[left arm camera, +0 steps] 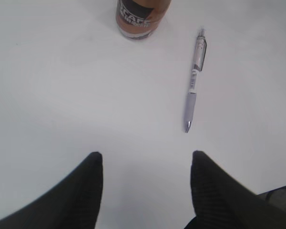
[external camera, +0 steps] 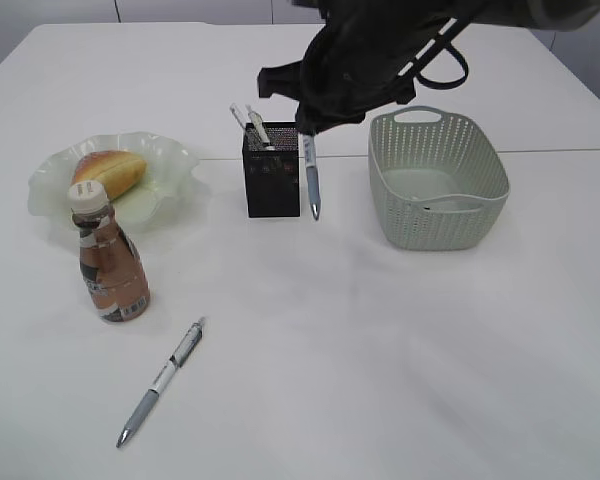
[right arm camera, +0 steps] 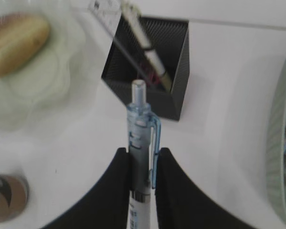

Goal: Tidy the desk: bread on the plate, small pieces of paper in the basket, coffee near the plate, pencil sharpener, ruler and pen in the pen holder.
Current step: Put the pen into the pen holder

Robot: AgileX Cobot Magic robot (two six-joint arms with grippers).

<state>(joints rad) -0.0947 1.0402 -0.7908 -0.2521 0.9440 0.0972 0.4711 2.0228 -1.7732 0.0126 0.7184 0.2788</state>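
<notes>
My right gripper (right arm camera: 142, 151) is shut on a blue-clipped pen (right arm camera: 141, 119), which hangs upright with its tip down, just right of the black mesh pen holder (external camera: 273, 185). The clear ruler (right arm camera: 105, 13) and another pen (right arm camera: 148, 45) stand in the holder. A second loose pen (external camera: 162, 380) lies on the desk in front. My left gripper (left arm camera: 145, 160) hovers open over bare desk just below that pen (left arm camera: 194, 78). The bread (external camera: 108, 170) lies on the green plate (external camera: 175, 160), with the coffee (external camera: 108, 265) in front. The pencil sharpener is out of view.
The grey-green basket (external camera: 435, 180) stands right of the pen holder, with something small lying inside. My right arm reaches in from the upper right, over the holder. White desk lies between the coffee and the basket.
</notes>
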